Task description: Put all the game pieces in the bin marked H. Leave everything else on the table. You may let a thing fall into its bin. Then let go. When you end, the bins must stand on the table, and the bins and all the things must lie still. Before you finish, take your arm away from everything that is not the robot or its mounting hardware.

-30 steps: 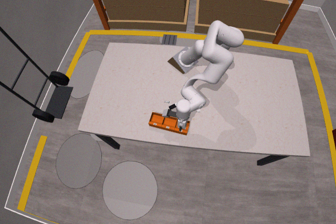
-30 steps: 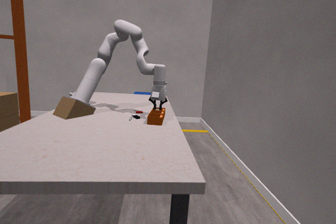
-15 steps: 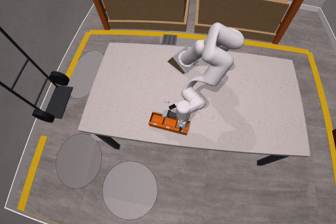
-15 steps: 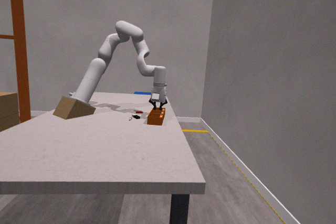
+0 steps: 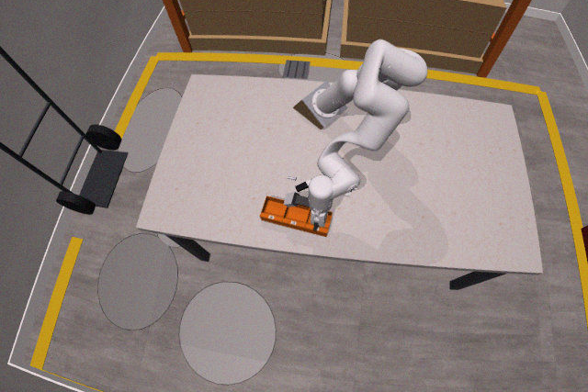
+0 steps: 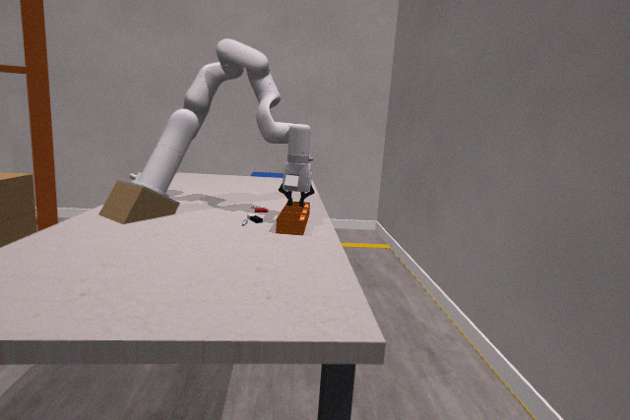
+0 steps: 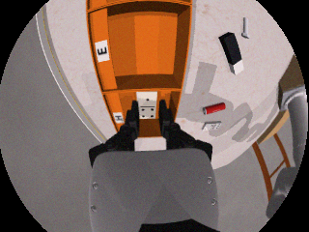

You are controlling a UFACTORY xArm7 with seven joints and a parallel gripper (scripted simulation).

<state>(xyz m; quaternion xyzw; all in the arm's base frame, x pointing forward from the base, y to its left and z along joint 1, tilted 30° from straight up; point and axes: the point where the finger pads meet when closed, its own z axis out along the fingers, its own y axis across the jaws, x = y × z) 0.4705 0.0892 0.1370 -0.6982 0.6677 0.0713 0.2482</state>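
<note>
An orange row of three bins [image 5: 295, 216] stands near the table's front edge; it also shows in the wrist view [image 7: 142, 33] and in the side view [image 6: 293, 218]. One bin is labelled E [image 7: 100, 50]; the end bin is labelled H. My gripper [image 7: 149, 107] hangs over that end bin, also seen from the side [image 6: 296, 200]. A small white game piece [image 7: 147, 104] sits between the fingers, which stand slightly parted around it. Another small white piece [image 7: 211, 127] lies on the table beside the bins.
Beside the bins lie a red item [image 7: 214, 108], a black and white block [image 7: 231, 52] and a small grey screw [image 7: 245, 27]. The table's front edge runs close along the bins. The arm's base [image 5: 319, 110] is at the back.
</note>
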